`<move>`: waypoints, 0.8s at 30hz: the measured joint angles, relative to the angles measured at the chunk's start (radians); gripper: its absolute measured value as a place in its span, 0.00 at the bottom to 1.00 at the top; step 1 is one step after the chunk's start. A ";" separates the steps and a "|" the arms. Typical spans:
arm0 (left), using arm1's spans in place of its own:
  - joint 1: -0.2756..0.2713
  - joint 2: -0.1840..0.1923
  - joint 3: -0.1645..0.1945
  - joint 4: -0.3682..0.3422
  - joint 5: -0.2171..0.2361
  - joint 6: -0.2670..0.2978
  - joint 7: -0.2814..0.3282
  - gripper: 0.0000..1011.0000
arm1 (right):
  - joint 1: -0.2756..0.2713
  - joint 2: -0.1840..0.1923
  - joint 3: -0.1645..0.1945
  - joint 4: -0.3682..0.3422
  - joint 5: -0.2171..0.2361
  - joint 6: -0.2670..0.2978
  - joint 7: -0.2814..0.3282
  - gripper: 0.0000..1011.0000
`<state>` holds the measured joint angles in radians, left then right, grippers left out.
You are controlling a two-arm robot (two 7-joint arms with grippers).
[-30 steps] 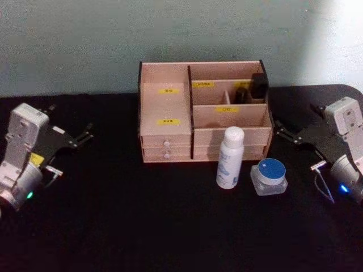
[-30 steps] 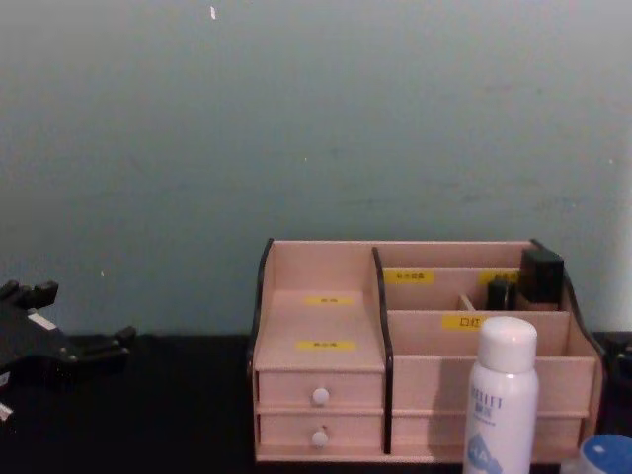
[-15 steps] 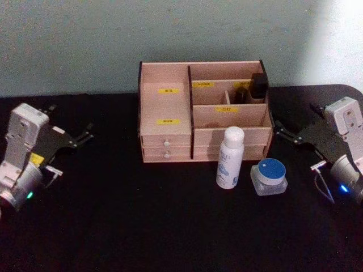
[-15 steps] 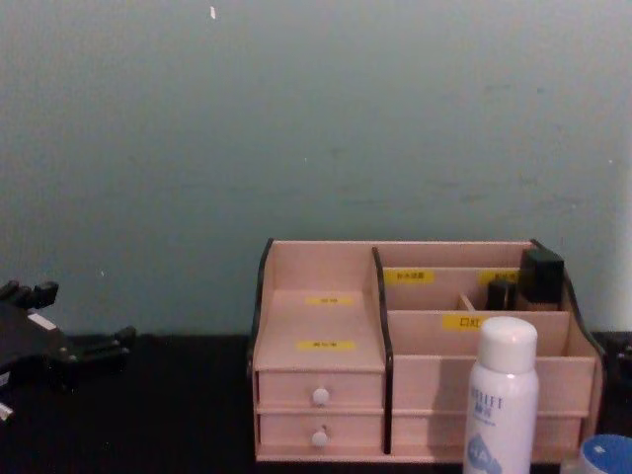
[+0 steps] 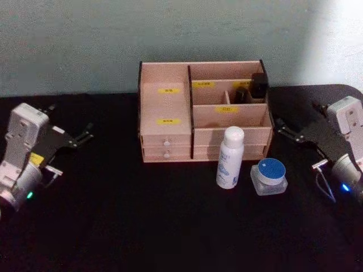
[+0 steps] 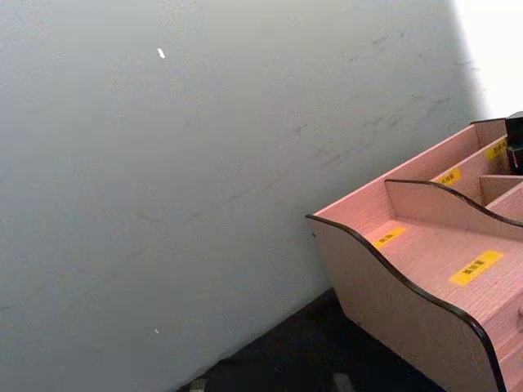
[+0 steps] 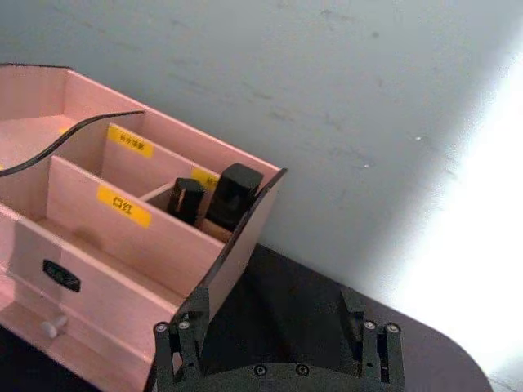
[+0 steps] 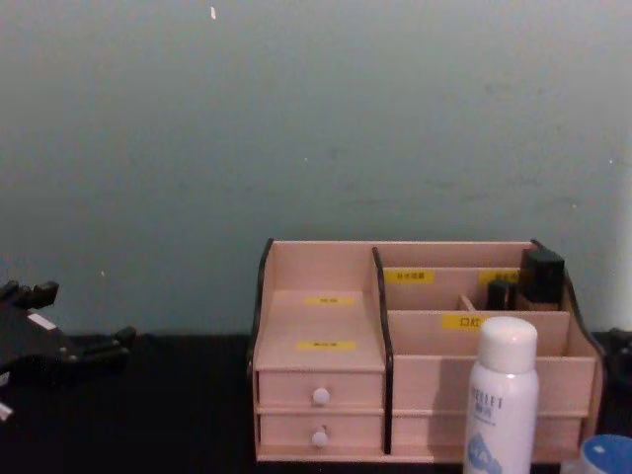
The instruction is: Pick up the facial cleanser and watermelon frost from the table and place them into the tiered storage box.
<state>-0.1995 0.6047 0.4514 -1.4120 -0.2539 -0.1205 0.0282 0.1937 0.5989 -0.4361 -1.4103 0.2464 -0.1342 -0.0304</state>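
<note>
Cylindrical facial cleanser (image 5: 229, 157), squat watermelon frost (image 5: 270, 176); left gripper (image 5: 88, 131), right gripper (image 5: 279, 128) splayed

We see a pink organiser (image 5: 227, 136) with dark edges and yellow labels (image 5: 168, 120), a white bottle (image 5: 230, 157) printed pale blue, a blue-lidded clear jar (image 5: 270, 177), and a black bench (image 5: 142, 215).

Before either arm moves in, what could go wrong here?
1. The facial cleanser is tall and narrow and stands close beside the watermelon frost; the open right gripper, reaching for either, might tip the bottle.
2. It also stands close before the tiered storage box, so a finger could catch the front wall.
3. Small black bottles occupy one rear compartment; placing there risks a knock.
</note>
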 joint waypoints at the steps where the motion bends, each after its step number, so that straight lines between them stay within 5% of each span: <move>1: 0.000 0.000 0.000 0.000 0.000 0.000 0.000 0.99 | -0.002 -0.001 0.004 0.000 0.000 -0.004 0.000 0.99; 11: 0.000 0.000 0.000 0.000 0.000 0.000 0.000 0.99 | -0.057 0.020 0.059 -0.056 0.026 -0.024 0.027 0.99; 24: 0.000 0.000 0.000 0.000 0.000 0.000 0.000 0.99 | -0.203 0.114 0.107 -0.219 0.082 -0.014 0.155 0.99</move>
<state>-0.1995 0.6047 0.4514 -1.4119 -0.2539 -0.1205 0.0283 -0.0093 0.7133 -0.3293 -1.6294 0.3285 -0.1482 0.1245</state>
